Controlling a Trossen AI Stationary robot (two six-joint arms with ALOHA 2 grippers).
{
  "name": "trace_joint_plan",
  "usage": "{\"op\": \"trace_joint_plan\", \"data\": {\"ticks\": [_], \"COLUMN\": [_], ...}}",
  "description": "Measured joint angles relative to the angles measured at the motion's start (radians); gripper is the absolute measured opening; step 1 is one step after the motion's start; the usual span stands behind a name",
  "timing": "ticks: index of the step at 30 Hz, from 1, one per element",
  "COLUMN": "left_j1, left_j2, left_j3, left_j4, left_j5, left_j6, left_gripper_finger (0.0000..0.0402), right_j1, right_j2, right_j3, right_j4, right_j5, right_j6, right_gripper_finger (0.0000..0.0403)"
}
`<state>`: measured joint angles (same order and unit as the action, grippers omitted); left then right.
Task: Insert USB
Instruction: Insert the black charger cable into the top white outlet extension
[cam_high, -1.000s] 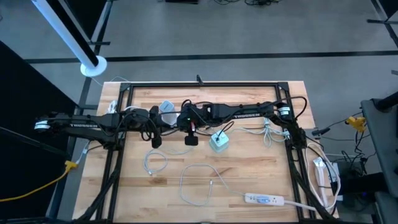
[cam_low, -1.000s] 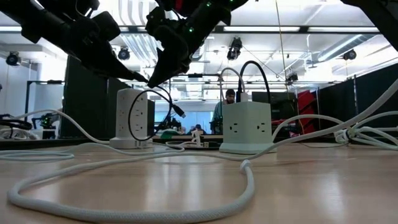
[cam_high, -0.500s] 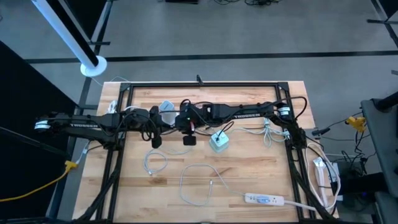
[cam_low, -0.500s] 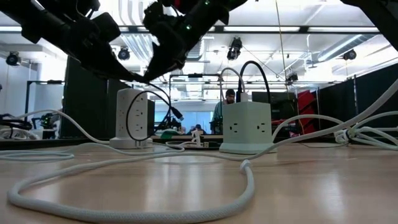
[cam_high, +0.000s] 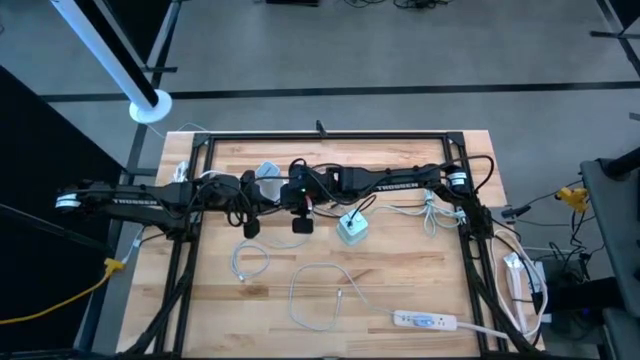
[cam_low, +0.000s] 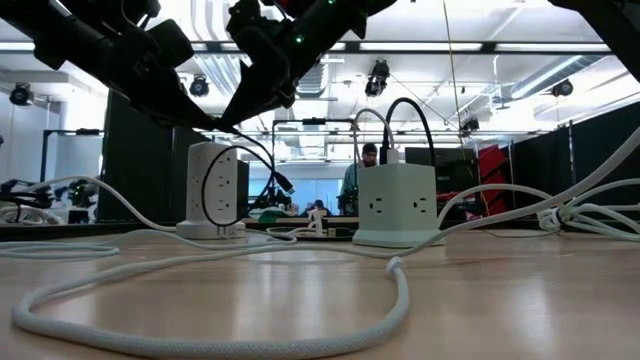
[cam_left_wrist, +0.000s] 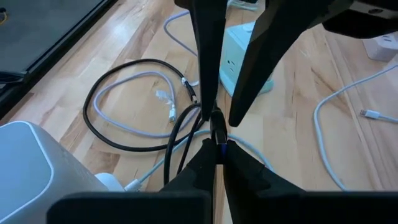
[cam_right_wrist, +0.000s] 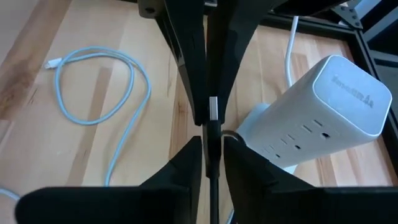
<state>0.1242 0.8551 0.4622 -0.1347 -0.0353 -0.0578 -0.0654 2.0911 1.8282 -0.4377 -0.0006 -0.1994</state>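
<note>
Butcher-block wood makes up the table (cam_high: 400, 270), and over its far-left middle the two dark arms reach toward each other from opposite sides; the left gripper (cam_left_wrist: 214, 158) and the right gripper (cam_right_wrist: 212, 146) meet tip to tip in the air, just above the top of the tall white tower-shaped power strip (cam_right_wrist: 323, 118). Between them is the silver-tipped black USB plug (cam_right_wrist: 213, 107), held clear of the table and not in any socket; the left gripper's fingers (cam_left_wrist: 199, 165) are pressed together at the plug. The right gripper stands around the same plug from the opposite end; whether it truly clamps the plug or only flanks it cannot be told.

From the plug the thin black cable (cam_low: 208, 185) drops away and hangs in a loop in front of the tower, then curls across the wood in a wide ring. To the right of the tower stands the mint-green cube-shaped power strip (cam_high: 351, 229), upright, with a black lead and a white lead plugged into its top; it is near the grippers but apart from them. A coiled white cable (cam_high: 250, 265) lies on the boards nearer the front edge, and a flat white power strip (cam_high: 425, 320) lies at the front right, well apart from the arms.
</note>
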Motion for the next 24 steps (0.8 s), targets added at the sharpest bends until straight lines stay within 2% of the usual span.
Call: {"op": "trace_joint_plan", "data": {"ticks": [7,17,24], "left_j1": [0.000,0.000,0.000], "left_j2": [-0.004,-0.006,-0.006], "left_j3": [0.000,0.000,0.000], "left_j4": [0.001,0.003,0.009], "left_j5": [0.001,0.003,0.014], "left_j6": [0.000,0.004,0.005], "left_gripper_finger": [0.0005,0.0005,0.0005], "right_j1": [0.000,-0.001,-0.002], "right_j2": [0.000,0.000,0.001], "right_j3": [0.000,0.000,0.000], "right_j4": [-0.002,-0.003,-0.008], "right_j5": [0.000,-0.001,-0.004], "right_j6": [-0.001,0.016,0.020], "right_gripper_finger": [0.0035,0.0075,0.0038]}}
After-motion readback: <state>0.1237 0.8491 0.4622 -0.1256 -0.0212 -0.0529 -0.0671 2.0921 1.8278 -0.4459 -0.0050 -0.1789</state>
